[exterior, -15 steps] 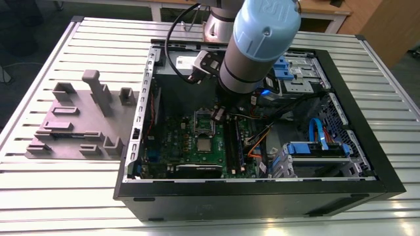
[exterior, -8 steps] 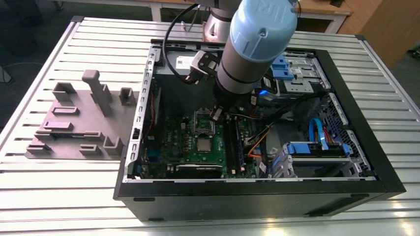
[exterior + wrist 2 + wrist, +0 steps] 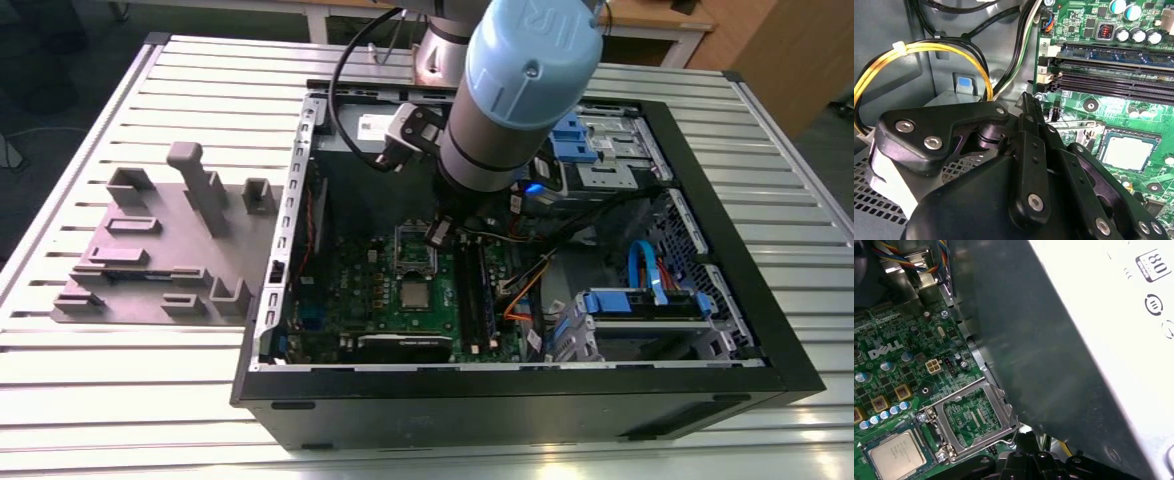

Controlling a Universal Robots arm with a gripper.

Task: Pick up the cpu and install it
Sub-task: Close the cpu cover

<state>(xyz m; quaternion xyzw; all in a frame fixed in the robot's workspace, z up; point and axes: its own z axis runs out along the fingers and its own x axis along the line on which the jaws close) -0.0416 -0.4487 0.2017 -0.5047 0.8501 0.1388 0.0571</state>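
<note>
From high above we look down on the open computer case point(image 3: 534, 390); both wrist views sit close inside it, sharing the green motherboard point(image 3: 1134, 105) point(image 3: 894, 370) and its socket

An open black computer case point(image 3: 534, 400) is being displayed on a slatted metal table point(image 3: 107, 400). Inside the case, a green motherboard point(image 3: 387, 290) is lying flat, with blue drive brackets point(image 3: 641, 300) seated toward the exterior view's right. A grey fixture block point(image 3: 160, 250) is being kept just beside the case, on the exterior view's left.
</note>
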